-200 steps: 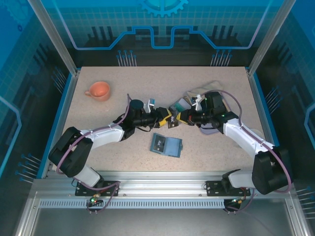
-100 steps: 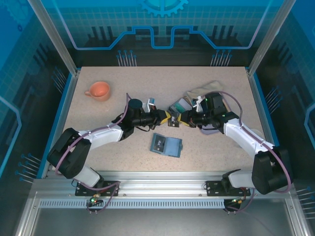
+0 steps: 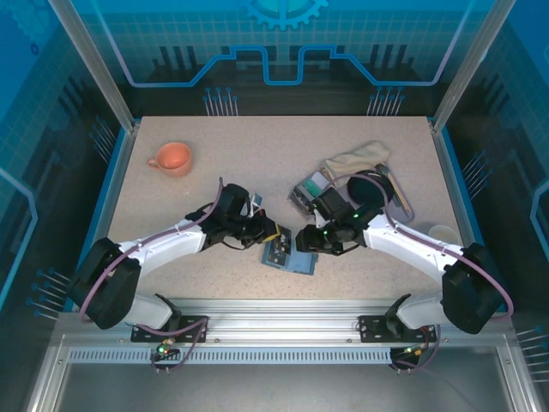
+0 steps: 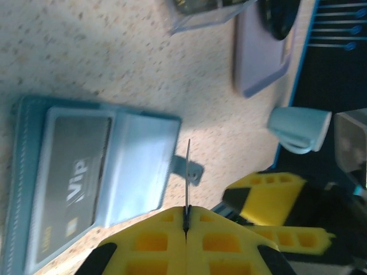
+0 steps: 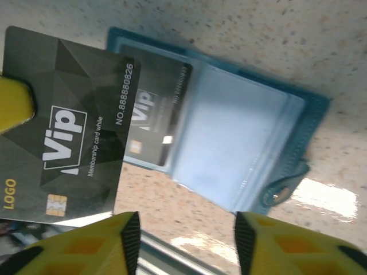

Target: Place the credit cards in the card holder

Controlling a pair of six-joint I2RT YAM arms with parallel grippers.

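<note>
The card holder (image 3: 292,256) lies open on the table, teal-blue, with one dark credit card (image 5: 155,123) tucked in its left slot. My left gripper (image 3: 273,230) is shut on another dark "VIP" credit card (image 5: 63,160), which hangs just above the holder's left side. In the left wrist view that held card (image 4: 187,172) is seen edge-on, sticking out of my shut left gripper (image 4: 186,220) beside the holder (image 4: 137,166). Close on the right of it my right gripper (image 3: 300,239) stands open over the holder's right side, with nothing between its fingers (image 5: 129,238).
A clear plastic box (image 3: 310,187) with more cards stands behind the grippers, beside a beige cloth (image 3: 356,159) and a grey-lilac mat (image 3: 383,190). An orange cup (image 3: 171,158) is at the back left, and a pale cup (image 3: 442,233) stands near the right edge.
Both grippers came from mid-table down to the card holder. The left gripper shut on the dark card and the right gripper opened and let go of it.
</note>
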